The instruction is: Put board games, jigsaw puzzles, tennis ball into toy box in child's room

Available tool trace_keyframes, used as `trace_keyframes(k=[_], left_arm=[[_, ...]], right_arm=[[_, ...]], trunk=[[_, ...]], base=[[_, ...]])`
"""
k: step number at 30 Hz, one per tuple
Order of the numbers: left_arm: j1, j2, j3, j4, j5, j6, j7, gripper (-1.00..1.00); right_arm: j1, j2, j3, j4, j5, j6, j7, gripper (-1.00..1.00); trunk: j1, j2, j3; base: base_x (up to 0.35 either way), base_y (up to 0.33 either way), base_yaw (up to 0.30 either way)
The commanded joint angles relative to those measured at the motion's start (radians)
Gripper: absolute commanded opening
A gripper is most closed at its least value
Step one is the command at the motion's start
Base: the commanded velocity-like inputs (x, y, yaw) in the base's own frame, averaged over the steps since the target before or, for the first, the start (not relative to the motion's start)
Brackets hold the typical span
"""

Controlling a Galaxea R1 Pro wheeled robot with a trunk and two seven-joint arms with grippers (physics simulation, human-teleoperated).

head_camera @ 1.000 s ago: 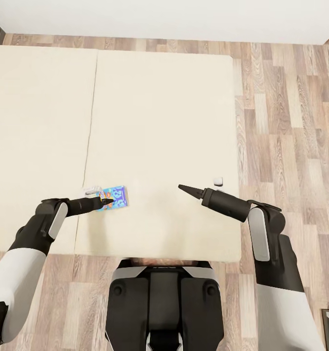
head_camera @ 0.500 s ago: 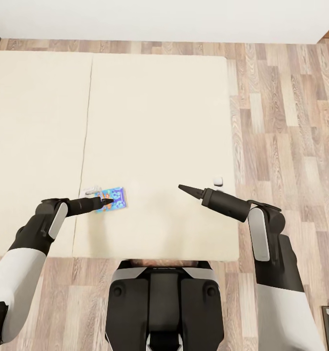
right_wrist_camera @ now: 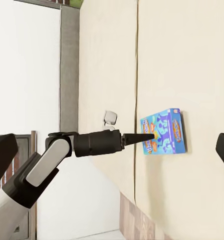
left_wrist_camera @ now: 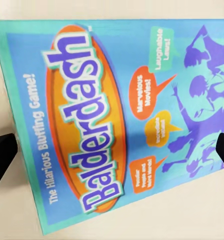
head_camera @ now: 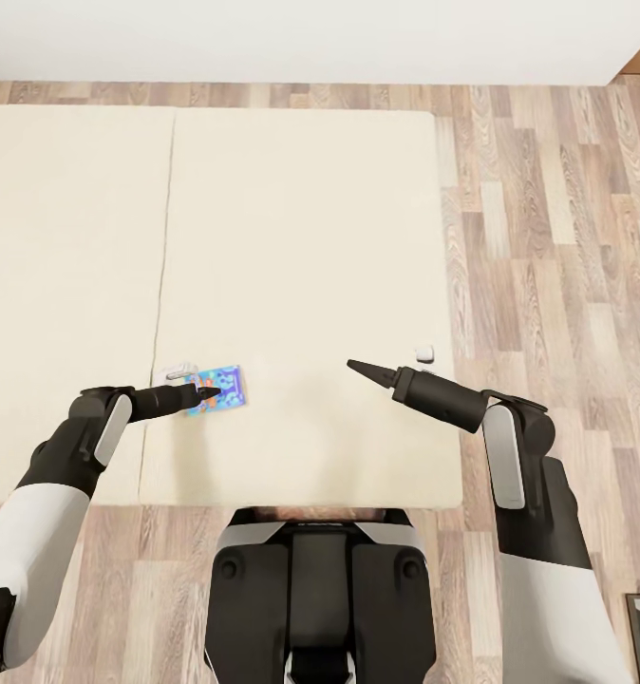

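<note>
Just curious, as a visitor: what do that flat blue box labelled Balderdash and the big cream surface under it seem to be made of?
The flat blue Balderdash box looks like printed cardboard with a smooth, slightly glossy face: sharp lettering, crisp edges. The cream bed cover looks like matte fabric, plain with one seam, though the render leaves that open.

Head view: both arms extend forward from the white-sleeved shoulders, elbows bent outward, dark forearms converging toward the centre. The left gripper [head_camera: 204, 390] points to the robot's right, its fingers appearing as a single tapered tip. The right gripper [head_camera: 360, 368] points toward the robot's left and slightly forward, likewise narrowed to a point. Left wrist view: the two dark fingertips [left_wrist_camera: 2, 155] sit at opposite frame edges, spread wide. Right wrist view: its fingertips [right_wrist_camera: 3, 150] are similarly wide apart, with the left arm [right_wrist_camera: 67, 150] stretched across between them.
</note>
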Motion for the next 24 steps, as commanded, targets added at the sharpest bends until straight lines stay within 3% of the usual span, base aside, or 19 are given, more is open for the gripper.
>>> trace_keyframes(k=[1, 24], left_arm=[[0.0, 0.0, 0.002, 0.0, 0.002, 0.006, -0.003, 1.0], [0.0, 0.0, 0.002, 0.0, 0.001, 0.006, -0.003, 1.0]], right_arm=[[-0.001, 0.001, -0.002, 0.0, 0.005, 0.004, 0.007, 1.0], [-0.001, 0.002, -0.002, 0.0, 0.009, 0.004, 0.007, 1.0]], trunk=[[0.001, -0.002, -0.001], [0.001, -0.002, 0.0]], base=[[0.0, 0.0, -0.034], [0.0, 0.0, -0.003]])
